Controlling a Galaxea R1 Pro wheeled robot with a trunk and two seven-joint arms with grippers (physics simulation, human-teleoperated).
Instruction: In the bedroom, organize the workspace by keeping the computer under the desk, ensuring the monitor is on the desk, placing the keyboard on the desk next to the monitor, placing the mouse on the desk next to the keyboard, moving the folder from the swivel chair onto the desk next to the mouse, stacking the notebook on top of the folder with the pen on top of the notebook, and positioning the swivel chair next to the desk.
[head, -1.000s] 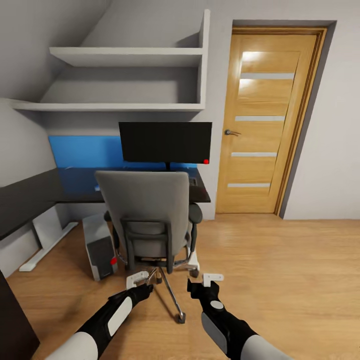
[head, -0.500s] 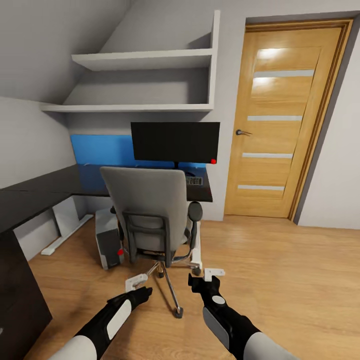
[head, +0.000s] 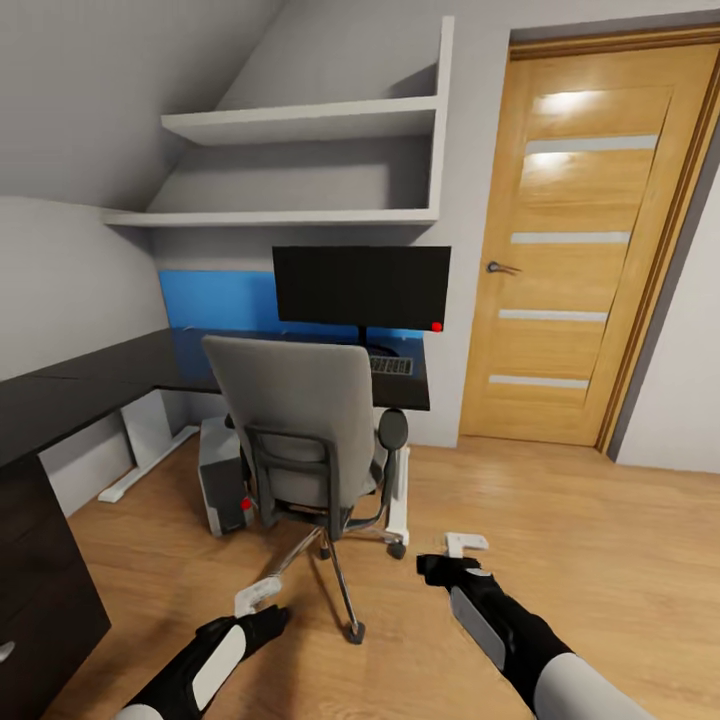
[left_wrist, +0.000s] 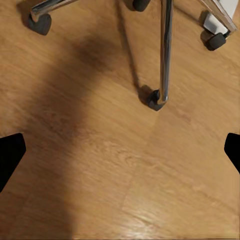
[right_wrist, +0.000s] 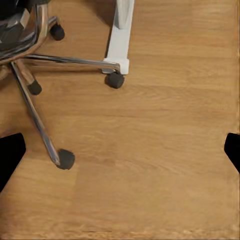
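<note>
Head view, surroundings: your left gripper (head: 262, 592) and right gripper (head: 466, 547) hang low over the wood floor (head: 560, 520), and the swivel chair (head: 300, 420) stands just ahead of both, between you and the desk (head: 90, 375).
Head view, task things: the chair shows you its grey back, with a chrome star base and black casters. Beyond it the monitor (head: 362, 286) stands on the black desk top before the blue back panel (head: 215, 300). The keyboard (head: 391, 365) lies at the monitor's foot. The computer (head: 222, 475) stands upright under the desk, ahead of your left gripper.
Head view, hidden: the chair back covers its seat and part of the desk top. You cannot tell from here how far either gripper's jaws stand apart.
Head view, room: white shelves (head: 300, 120) hang above the monitor; an oak door (head: 585, 250) is ahead of your right gripper.
Left wrist view: jaws spread wide, nothing between them; a chrome chair leg (left_wrist: 165, 50) ends in a caster (left_wrist: 155, 98) just ahead.
Right wrist view: jaws spread wide and empty; chair casters (right_wrist: 66, 159) and a white desk foot (right_wrist: 120, 37) lie ahead.
</note>
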